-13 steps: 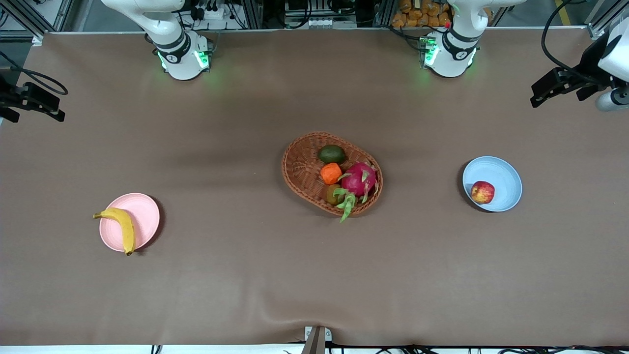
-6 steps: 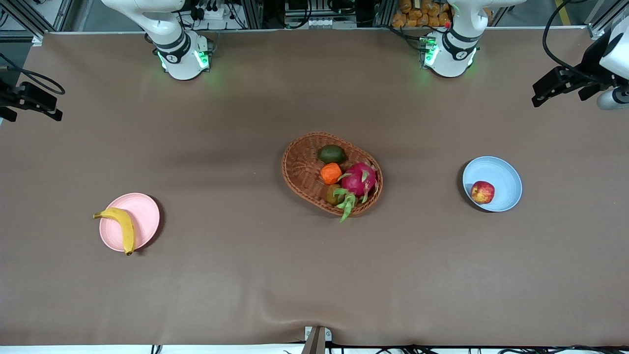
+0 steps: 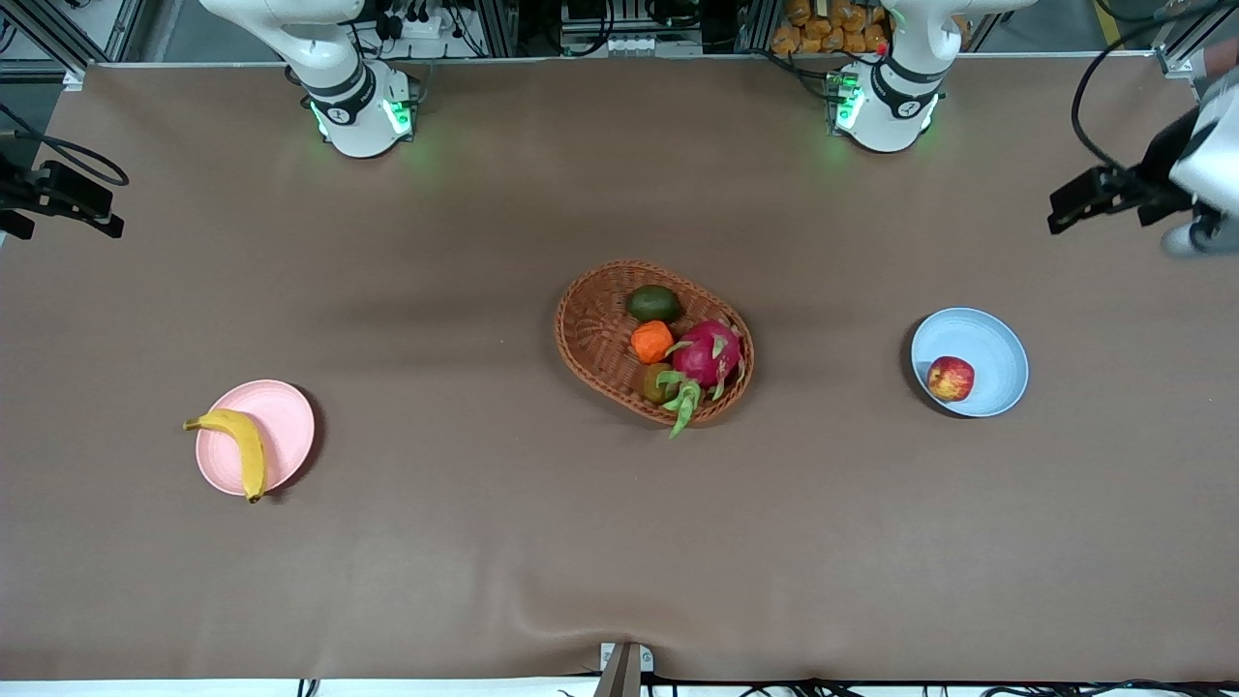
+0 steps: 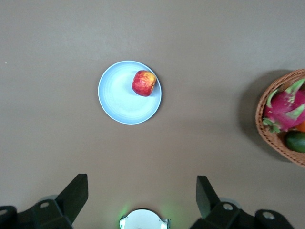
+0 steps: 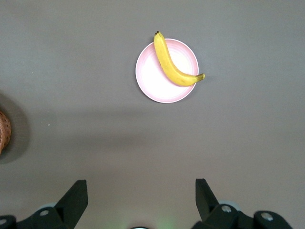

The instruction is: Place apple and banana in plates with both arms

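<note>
Left gripper (image 3: 1065, 208) had shifted slightly at the table's edge vs a sec earlier; fruit and plates hadn't moved.

Front view: banana (image 3: 237, 451) lay across pink plate (image 3: 281, 426), tips overhanging; apple (image 3: 951, 378) sat in blue plate (image 3: 997, 344); wicker basket (image 3: 590, 339) w/ dragon fruit (image 3: 709, 353) between them; right gripper (image 3: 58, 205) at its end of table. Left wrist view: fingers (image 4: 74, 193) spread wide, holding nothing, high over apple plate. Right wrist view: fingers (image 5: 74, 195) spread wide, empty, high over banana plate.
</note>
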